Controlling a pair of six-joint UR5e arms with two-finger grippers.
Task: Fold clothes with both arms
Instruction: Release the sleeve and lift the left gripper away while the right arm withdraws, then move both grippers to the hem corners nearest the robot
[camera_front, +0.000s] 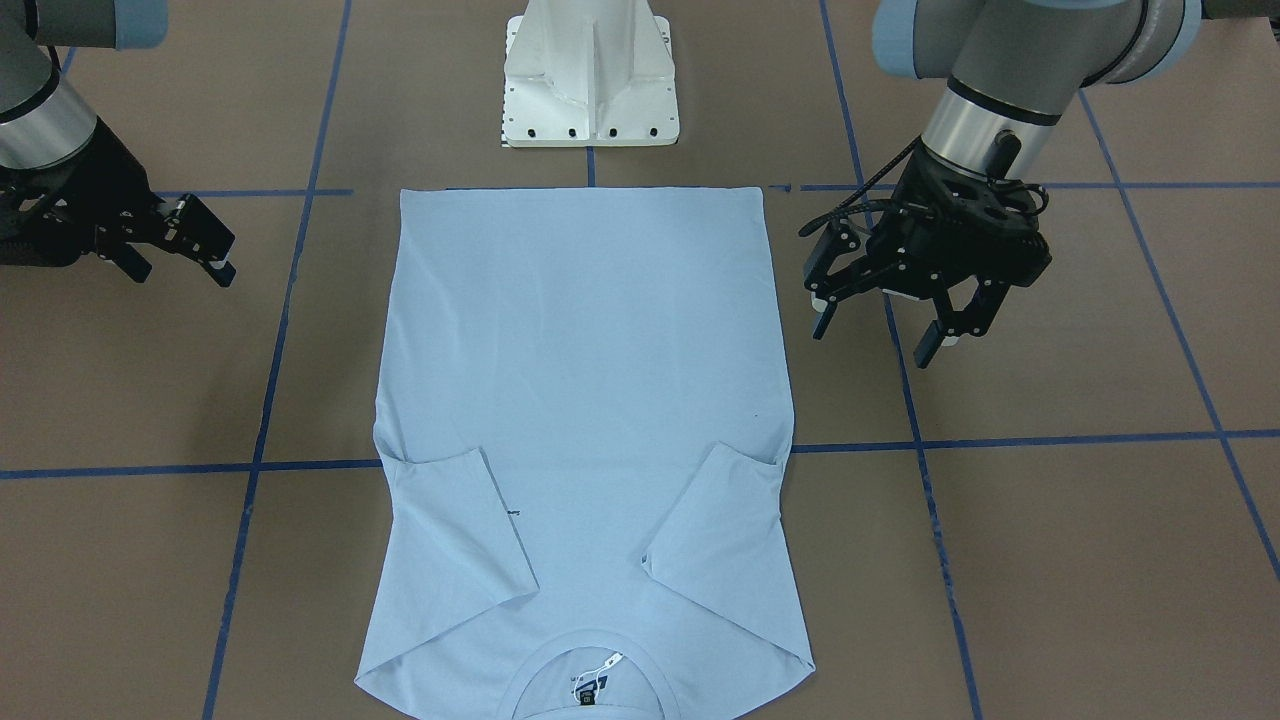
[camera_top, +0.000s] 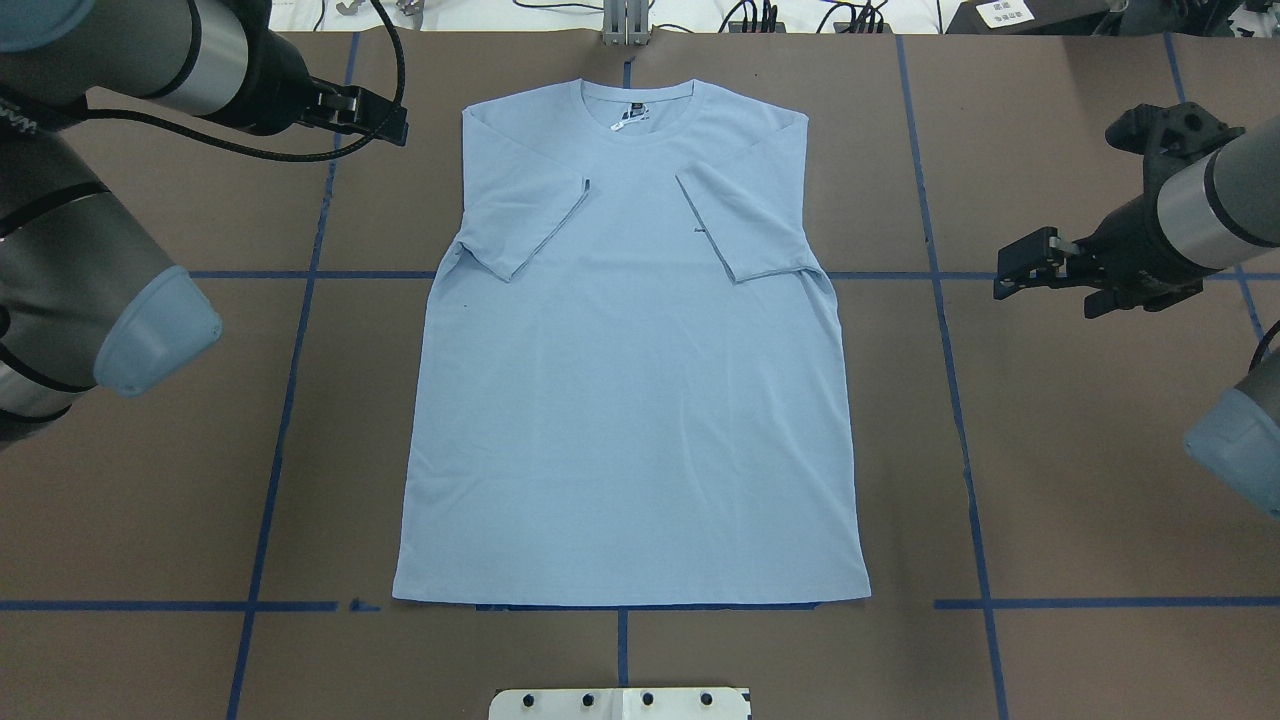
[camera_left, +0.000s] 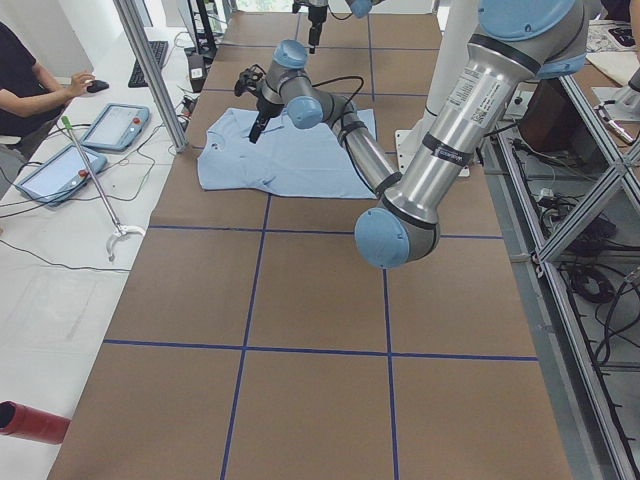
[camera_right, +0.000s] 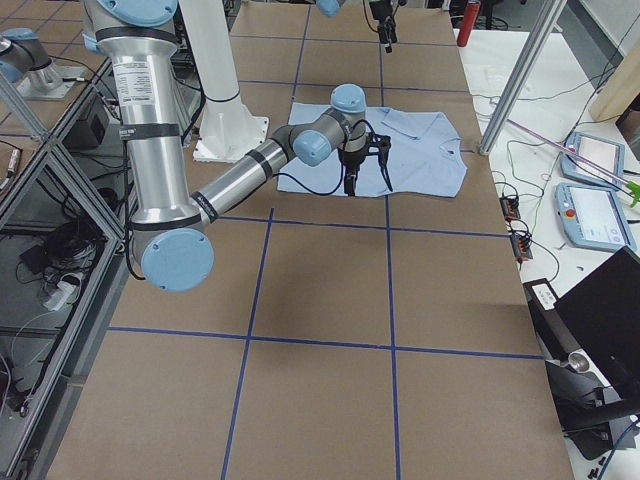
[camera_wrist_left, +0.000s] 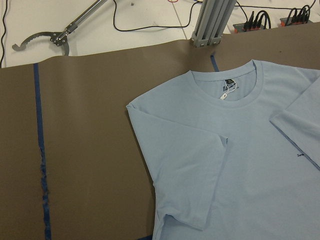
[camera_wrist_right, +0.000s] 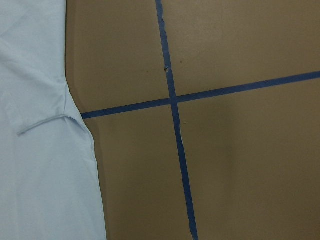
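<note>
The light blue T-shirt (camera_top: 630, 400) lies flat on the brown table with both short sleeves folded inward onto the chest. Its collar (camera_top: 637, 105), with a dark label and white tag, points away from the robot. My left gripper (camera_top: 397, 118) hovers open beside the shirt's left shoulder, holding nothing. In the front view the left gripper (camera_front: 872, 340) shows its fingers spread wide. My right gripper (camera_top: 1002, 273) hangs open off the shirt's right side, level with the sleeves and well apart from the cloth. The right gripper (camera_front: 180, 272) is empty. The left wrist view shows the collar and the folded sleeve (camera_wrist_left: 195, 175).
Blue tape lines (camera_top: 955, 400) grid the table. The white pedestal base (camera_front: 590, 80) stands just behind the hem. A metal post (camera_top: 625, 25) rises beyond the collar. A grabber tool (camera_wrist_left: 55, 35) lies off the table's far edge. A person's arm (camera_left: 45, 95) rests beside tablets.
</note>
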